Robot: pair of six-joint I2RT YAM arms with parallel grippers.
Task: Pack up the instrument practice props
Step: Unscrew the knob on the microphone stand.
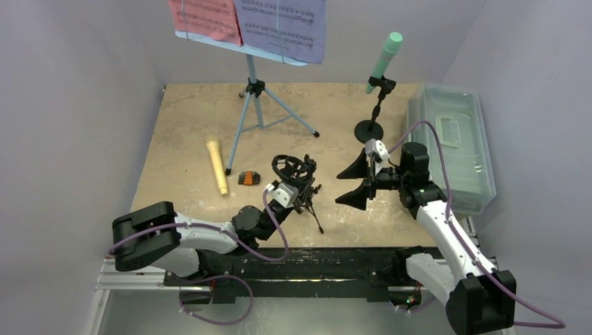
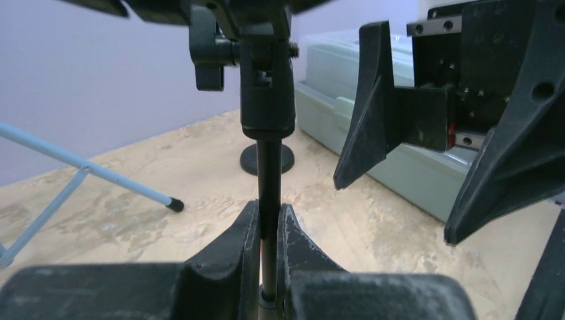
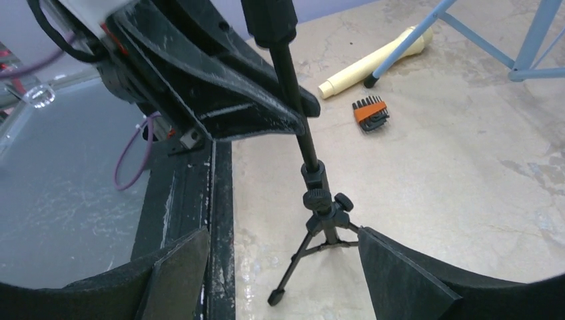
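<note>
Gripping the pole of the small black tripod [image 3: 320, 200], the left pincer [image 2: 268, 230] is pressed together on it, holding it upright close to the middle of the table's [image 1: 188, 112] near edge; its feet seem to rest on the table. The right pincer [image 3: 283, 267] is spread wide and holds nothing, its fingers to the right of the tripod's legs without touching them. The step in hand looks like collapsing or handing over this stand; the next move probably calls for the right pincer to close on the legs while the left keeps the pole steady. The tub [image 1: 461, 160] along the right edge appears lidded, which would need dealing with first.

Counted:
- one light-blue tripod [image 1: 253, 84] near the far edge, its tray carrying two sheets, one pink page [image 1: 204, 17] and one purple page [image 1: 283, 24]; no third sheet shows
- two microphones: the mint-green microphone [image 1: 385, 59], clipped on a round-based stand [image 1: 368, 129] toward the far right corner, and the yellow microphone [image 1: 218, 167], lying flat toward the left edge
- two black stands in all
- one orange-and-black bit holder [image 1: 248, 178] just beside the yellow microphone
- one tub
</note>
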